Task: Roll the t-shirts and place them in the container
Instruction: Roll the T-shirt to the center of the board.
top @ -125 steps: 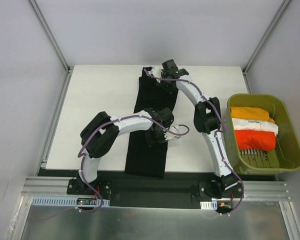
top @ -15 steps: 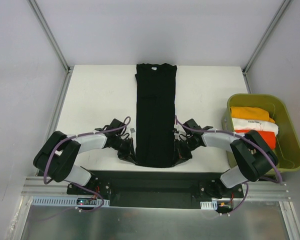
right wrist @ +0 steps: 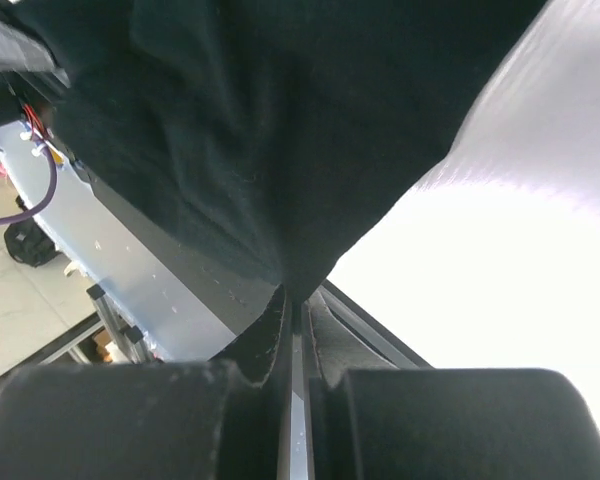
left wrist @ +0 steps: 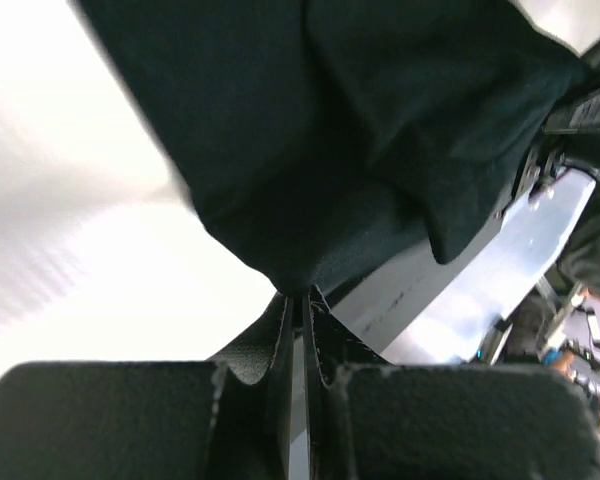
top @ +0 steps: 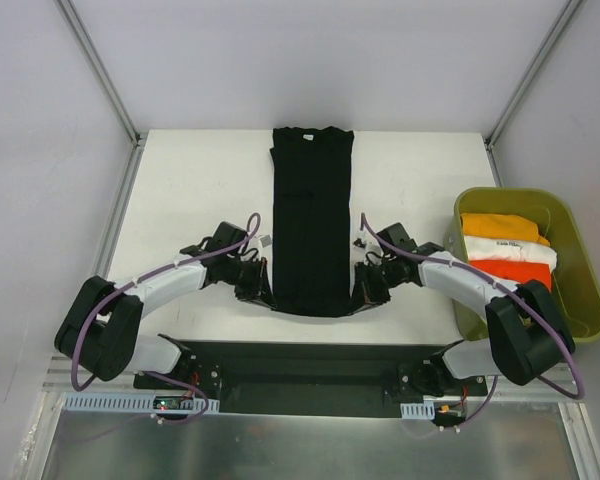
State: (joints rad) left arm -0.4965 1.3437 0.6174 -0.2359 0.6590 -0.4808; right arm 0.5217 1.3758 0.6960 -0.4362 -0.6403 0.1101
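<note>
You have the black t-shirt (top: 311,215) lying as a long, narrow strip down the middle of the worktop (top: 200,190), running from the far edge to just short of the near edge. No part of it looks rolled yet, so I judge this shirt is only at the start of its roll. Your left hand (top: 257,290) is pressed together on the strip's near left corner, and your right hand (top: 365,293) pinches the near right corner in the same way. An orange bundle (top: 500,228), a white bundle (top: 508,251) and a red-orange bundle (top: 510,277) lie side by side in the bin (top: 580,260) just off the worktop's right edge. They are probably finished, though you cannot confirm that from above. The overhead view gives you the full layout but hides the grip itself. Each wrist view shows the fingers (left wrist: 250,370) closed on a thin fold of black cloth, but neither shows the bin or the shirt's far end.
</note>
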